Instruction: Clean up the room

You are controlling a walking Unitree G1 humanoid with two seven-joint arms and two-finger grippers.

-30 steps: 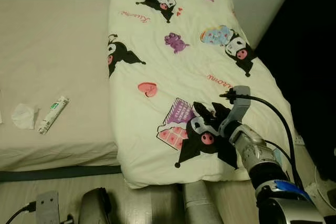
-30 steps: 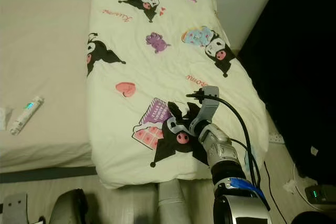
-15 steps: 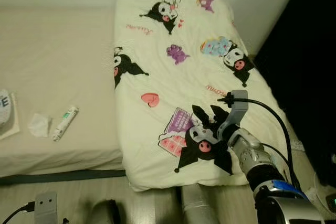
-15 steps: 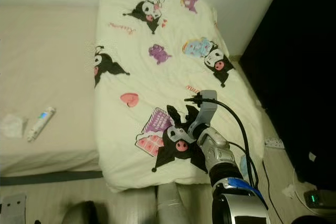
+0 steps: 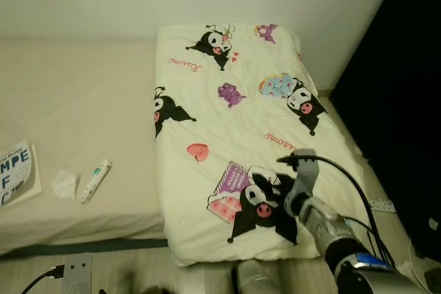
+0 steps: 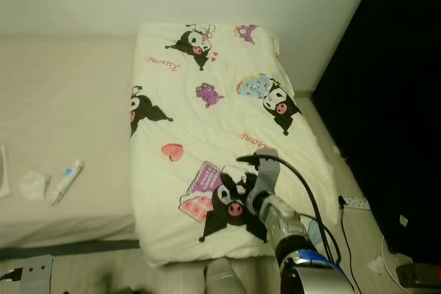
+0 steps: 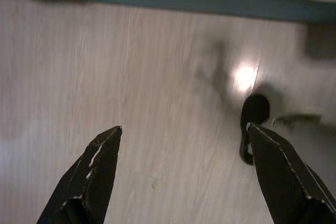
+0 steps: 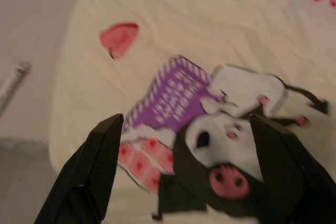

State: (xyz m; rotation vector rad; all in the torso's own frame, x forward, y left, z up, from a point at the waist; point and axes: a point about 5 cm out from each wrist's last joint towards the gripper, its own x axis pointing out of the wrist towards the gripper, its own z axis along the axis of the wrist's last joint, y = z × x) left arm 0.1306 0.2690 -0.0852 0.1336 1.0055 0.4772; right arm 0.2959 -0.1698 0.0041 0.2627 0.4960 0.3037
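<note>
Over the near end of the cartoon-print quilt (image 5: 234, 115), the right gripper (image 8: 184, 182) hangs with fingers spread wide, gripping nothing. High above the wooden floor (image 7: 131, 77), the left gripper (image 7: 181, 177) is also spread and empty. Near the mattress's (image 5: 76, 108) front edge lie a toothpaste tube (image 5: 95, 180), a crumpled tissue (image 5: 65, 183) and a book (image 5: 17, 173).

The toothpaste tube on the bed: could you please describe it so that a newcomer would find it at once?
Start at the beige mattress, left of the cream cartoon-print quilt. Near its front edge lies a small white toothpaste tube with green markings, between a crumpled white tissue and the quilt. It is the slim, straight item there.
</note>
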